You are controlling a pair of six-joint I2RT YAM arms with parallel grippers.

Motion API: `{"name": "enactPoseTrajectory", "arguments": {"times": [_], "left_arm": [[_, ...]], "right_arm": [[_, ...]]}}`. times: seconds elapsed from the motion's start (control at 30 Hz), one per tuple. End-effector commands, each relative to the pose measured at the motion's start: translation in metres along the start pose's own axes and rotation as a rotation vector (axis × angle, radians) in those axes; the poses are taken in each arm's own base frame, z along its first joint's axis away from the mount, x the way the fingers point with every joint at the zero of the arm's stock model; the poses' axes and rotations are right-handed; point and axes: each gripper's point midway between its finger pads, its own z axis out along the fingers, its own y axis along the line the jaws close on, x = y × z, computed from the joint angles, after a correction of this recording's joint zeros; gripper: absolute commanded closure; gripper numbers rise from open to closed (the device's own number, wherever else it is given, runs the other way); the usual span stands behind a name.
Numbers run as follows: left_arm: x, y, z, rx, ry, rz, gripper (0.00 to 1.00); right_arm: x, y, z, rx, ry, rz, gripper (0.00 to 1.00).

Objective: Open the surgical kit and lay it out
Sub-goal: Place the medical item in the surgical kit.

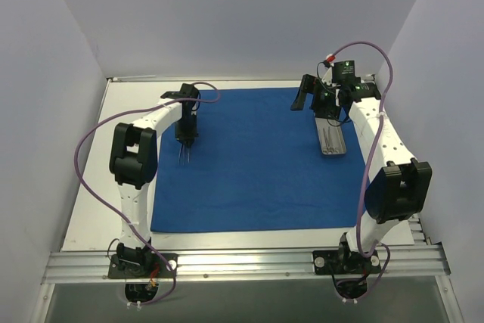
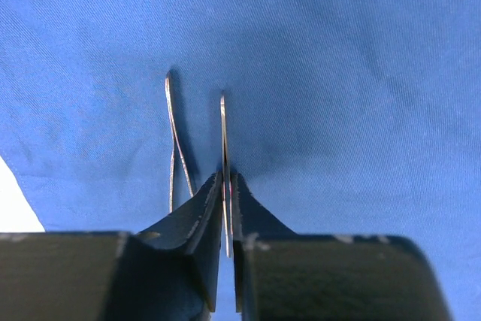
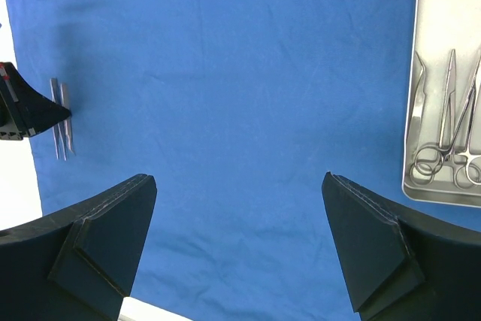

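Note:
The royal-blue cloth [image 1: 257, 175] lies spread flat on the table; it also fills the left wrist view [image 2: 346, 65] and the right wrist view [image 3: 225, 65]. My left gripper [image 1: 184, 140] is over the cloth's left part, shut on thin silver tweezers [image 2: 224, 140] that lie flat along the cloth. A second pair of tweezers [image 2: 172, 140] is just to their left. My right gripper [image 1: 316, 102] hangs open and empty above the cloth's back right part [image 3: 239, 178]. A steel tray [image 1: 331, 138] beside it holds ring-handled forceps [image 3: 449, 110].
White table [image 1: 91, 209] shows left of the cloth and along its near edge. White walls close in on three sides. The tray's rim [image 3: 419, 73] sits on the cloth's right part. The left gripper's finger [image 3: 34, 109] shows in the right wrist view.

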Motion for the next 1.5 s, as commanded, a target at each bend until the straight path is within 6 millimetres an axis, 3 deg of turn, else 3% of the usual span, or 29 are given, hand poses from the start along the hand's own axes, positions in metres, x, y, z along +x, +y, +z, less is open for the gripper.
{"name": "enactPoseTrajectory", "arguments": {"times": [0.0, 0.2, 0.93, 1.0, 1.1, 1.23, 1.3, 1.4, 1.47], "left_arm": [[-0.008, -0.004, -0.004, 0.006, -0.016, -0.008, 0.83], [-0.008, -0.002, -0.006, -0.003, -0.017, -0.007, 0.80], [-0.019, -0.003, -0.045, 0.029, -0.082, -0.022, 0.72], [-0.023, -0.003, -0.056, 0.036, -0.107, -0.031, 0.69], [-0.031, -0.002, -0.078, 0.052, -0.156, -0.037, 0.59], [-0.039, -0.007, -0.107, 0.099, -0.202, -0.040, 0.42], [-0.042, -0.010, -0.121, 0.129, -0.219, -0.046, 0.39], [-0.044, -0.016, -0.141, 0.180, -0.252, -0.045, 0.39], [-0.044, -0.020, -0.150, 0.212, -0.277, -0.033, 0.39]], "right_arm": [[0.001, -0.001, -0.008, -0.009, -0.004, -0.011, 0.00], [0.003, -0.001, -0.009, -0.012, -0.006, -0.009, 0.00], [0.005, 0.000, -0.010, -0.023, -0.010, -0.012, 0.00], [0.004, -0.012, -0.010, 0.044, -0.017, -0.014, 0.00], [0.008, -0.053, -0.002, 0.198, 0.034, 0.014, 0.00], [0.011, -0.079, 0.008, 0.299, 0.082, 0.000, 0.00], [0.009, -0.095, 0.014, 0.372, 0.082, -0.002, 0.00], [0.012, -0.118, 0.025, 0.449, 0.107, 0.016, 0.09], [0.012, -0.127, 0.034, 0.472, 0.112, 0.003, 0.22]]}}
